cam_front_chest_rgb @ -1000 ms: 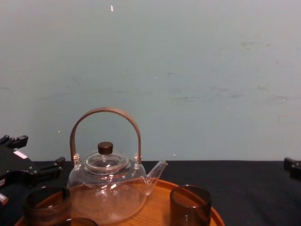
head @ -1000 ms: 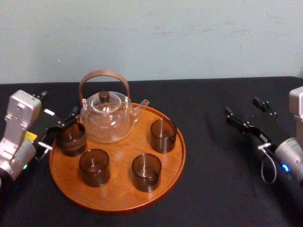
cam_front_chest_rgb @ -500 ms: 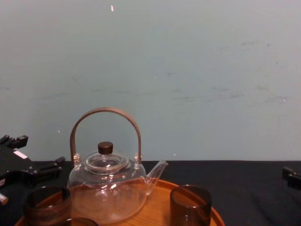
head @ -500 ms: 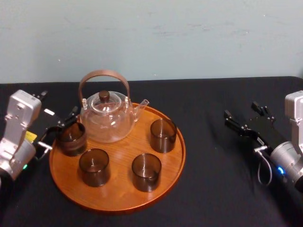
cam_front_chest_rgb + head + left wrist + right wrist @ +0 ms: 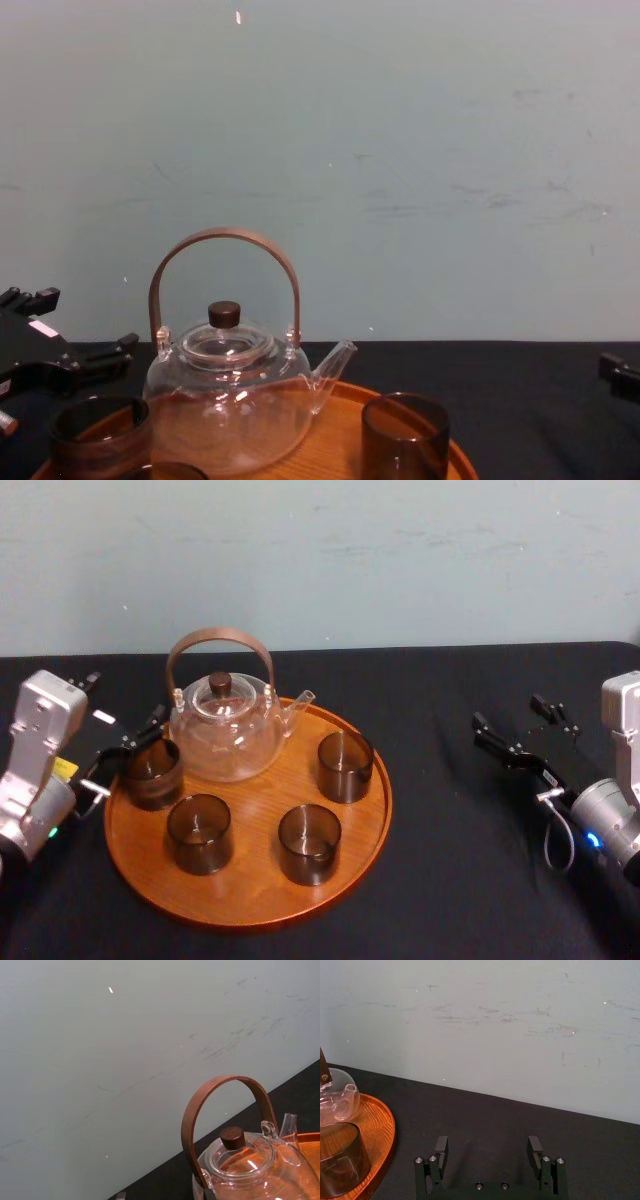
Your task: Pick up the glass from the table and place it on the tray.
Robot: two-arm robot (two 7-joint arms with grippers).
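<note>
The round wooden tray point(image 5: 355, 850) lies on the black table point(image 5: 450, 880) with a glass teapot point(image 5: 225, 730) and several dark glasses on it. The back-left glass point(image 5: 152, 773) stands upright just inside the tray's left rim. My left gripper point(image 5: 128, 752) is open at that glass's left side, with one finger point(image 5: 150, 725) reaching behind it; I cannot tell whether it touches. Seen from the chest, this glass point(image 5: 100, 432) sits low beside the teapot point(image 5: 225, 400). My right gripper point(image 5: 515, 730) hangs open over bare cloth to the right of the tray, its fingers point(image 5: 441, 1149) wide apart with nothing between them.
The teapot's tall brown handle point(image 5: 218, 640) arches over the back of the tray. Other glasses stand at the front left point(image 5: 198, 832), front middle point(image 5: 309, 842) and right point(image 5: 345, 765). Bare black cloth stretches right of the tray. A pale wall rises behind the table.
My right gripper has barely moved. The left gripper, the glasses and the teapot have not moved.
</note>
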